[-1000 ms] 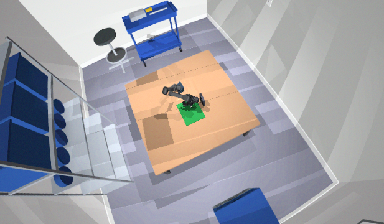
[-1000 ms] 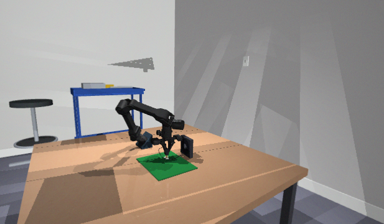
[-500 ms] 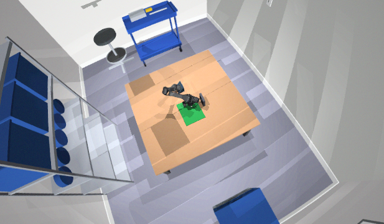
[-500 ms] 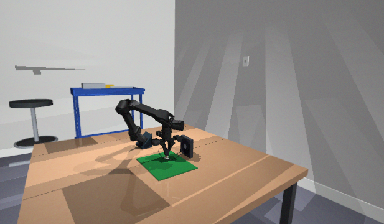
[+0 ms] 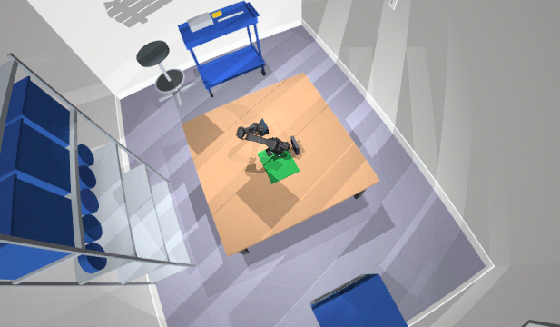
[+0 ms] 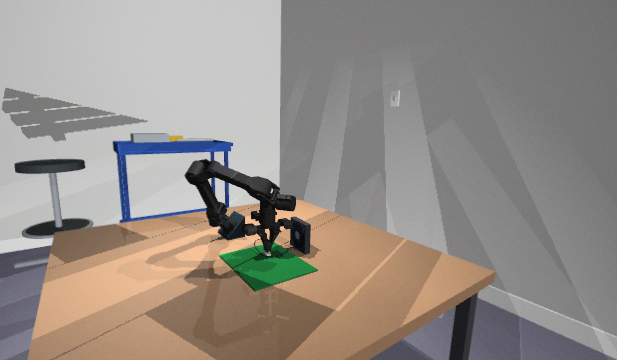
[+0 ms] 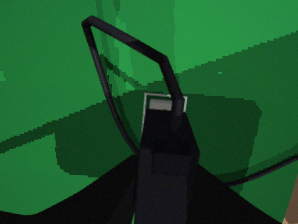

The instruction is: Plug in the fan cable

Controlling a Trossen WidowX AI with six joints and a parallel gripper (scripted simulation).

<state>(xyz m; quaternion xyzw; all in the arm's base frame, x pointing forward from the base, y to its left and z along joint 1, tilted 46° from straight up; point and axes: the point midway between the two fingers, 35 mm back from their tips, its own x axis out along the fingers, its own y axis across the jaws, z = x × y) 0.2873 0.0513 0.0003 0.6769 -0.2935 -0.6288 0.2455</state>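
The green board (image 5: 284, 172) (image 6: 288, 270) (image 7: 225, 30) lies flat on the table. The small pale header (image 6: 268, 255) (image 7: 160, 104) stands on it; its light outline shows at the far end of the black plug (image 7: 166, 131) in the wrist view. My gripper (image 6: 268, 249) (image 7: 161, 166) points down, low over the board, shut on the plug. The plug is at the header and covers much of it; how deep it sits is hidden. The black cable (image 7: 127, 40) loops up from the plug and off to the side. The dark fan (image 5: 295, 145) (image 6: 300, 235) stands upright beside the board.
The wooden table (image 5: 325, 177) (image 6: 388, 280) carries the board, the fan and the arm's base (image 6: 233, 226). A blue cart (image 5: 230, 68) (image 6: 173, 147) and a stool (image 5: 152, 54) (image 6: 49, 166) stand beyond the table. A shelf with blue bins (image 5: 39, 150) stands to one side.
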